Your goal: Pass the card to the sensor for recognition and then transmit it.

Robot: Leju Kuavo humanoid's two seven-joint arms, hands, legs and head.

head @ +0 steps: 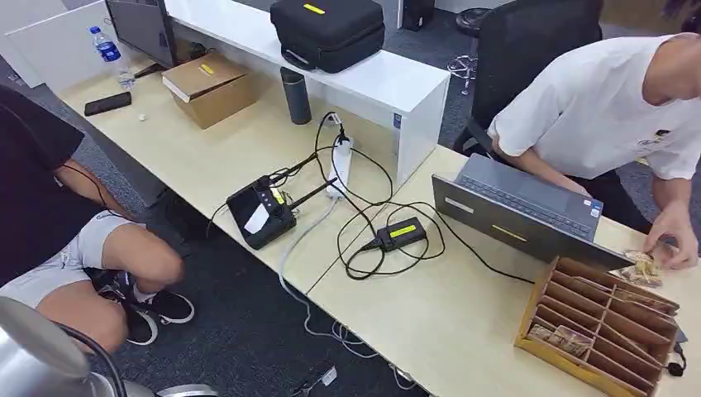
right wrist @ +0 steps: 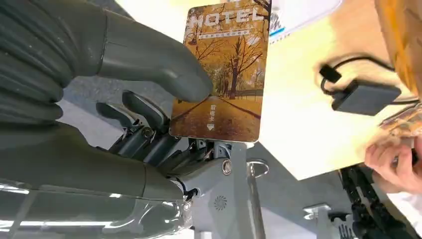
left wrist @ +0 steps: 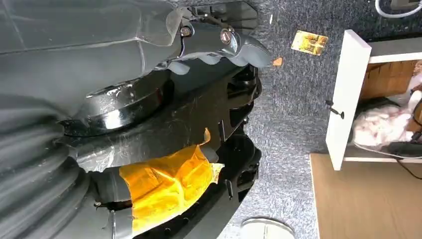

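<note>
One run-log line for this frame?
right hand: holds hotel card | left hand: holds nothing visible | black card reader: on desk | person's hand: at small packets beside wooden organizer

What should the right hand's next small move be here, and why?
Probably carry the card toward the sensor. The right hand already pinches the hotel card between thumb and fingers, above the desk edge, and the small black box on a cable, likely the sensor, lies apart from it on the desk.

Tangled cables [head: 364, 223] and laptop [head: 529, 211] lie apart from the sensor [head: 401, 232]
</note>
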